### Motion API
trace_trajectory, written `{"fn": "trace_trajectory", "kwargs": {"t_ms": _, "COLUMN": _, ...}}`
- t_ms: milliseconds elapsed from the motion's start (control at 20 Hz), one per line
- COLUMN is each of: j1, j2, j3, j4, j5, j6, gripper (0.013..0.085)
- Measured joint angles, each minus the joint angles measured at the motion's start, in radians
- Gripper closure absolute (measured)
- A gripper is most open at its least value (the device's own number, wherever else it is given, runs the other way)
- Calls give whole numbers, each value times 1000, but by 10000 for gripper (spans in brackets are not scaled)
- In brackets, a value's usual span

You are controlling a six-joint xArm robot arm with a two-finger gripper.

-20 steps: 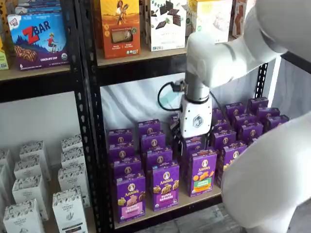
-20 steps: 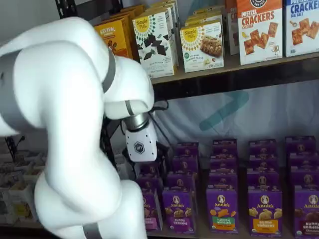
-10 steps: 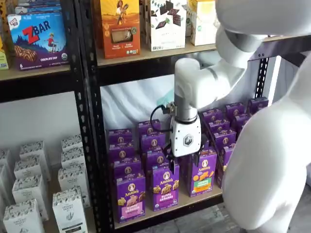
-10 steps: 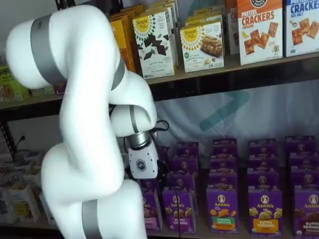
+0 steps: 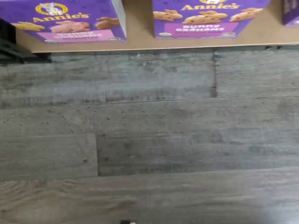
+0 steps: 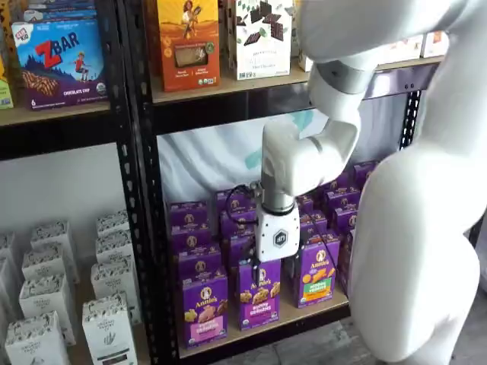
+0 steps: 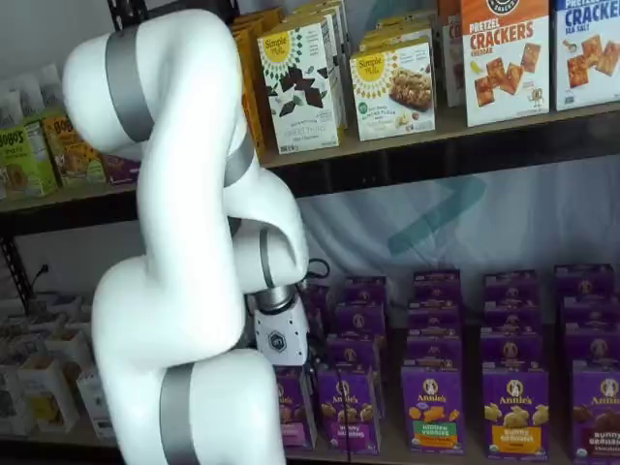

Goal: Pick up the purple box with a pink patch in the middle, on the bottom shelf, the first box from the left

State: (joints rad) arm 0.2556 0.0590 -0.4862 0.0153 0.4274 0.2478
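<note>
While my wrist view shows the purple box [image 5: 70, 21] at the bottom shelf [image 5: 140, 44] edge, a shelf view puts my gripper [image 6: 272, 268], jaws spread for approach, beside the neighbouring carton [image 6: 259, 295].

White arm [image 6: 304, 160] bent downward; gripper [image 6: 272, 271] jaws spread wide.

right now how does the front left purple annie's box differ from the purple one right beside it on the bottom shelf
The purple box has a pink label band and pinkish bunny snacks pictured; the neighbouring box has a purple band reading Bunny Grahams, with golden bunnies. The purple box stands clear of the arm in a shelf view, while the gripper's white body hangs in front of the neighbouring box's top. Both are upright purple Annie's cartons at the front edge of the bottom shelf.
</note>
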Motion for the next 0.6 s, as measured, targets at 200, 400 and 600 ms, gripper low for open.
{"fn": "trace_trajectory", "kwargs": {"t_ms": 200, "j1": 20, "j2": 93, "j3": -52, "j4": 33, "j5": -48, "j6": -12, "gripper": 130}}
{"fn": "trace_trajectory", "kwargs": {"t_ms": 400, "j1": 43, "j2": 195, "j3": -127, "j4": 39, "j5": -83, "j6": 6, "gripper": 130}}
{"fn": "trace_trajectory", "kwargs": {"t_ms": 600, "j1": 54, "j2": 271, "j3": -200, "j4": -29, "j5": -80, "j6": 80, "gripper": 130}}
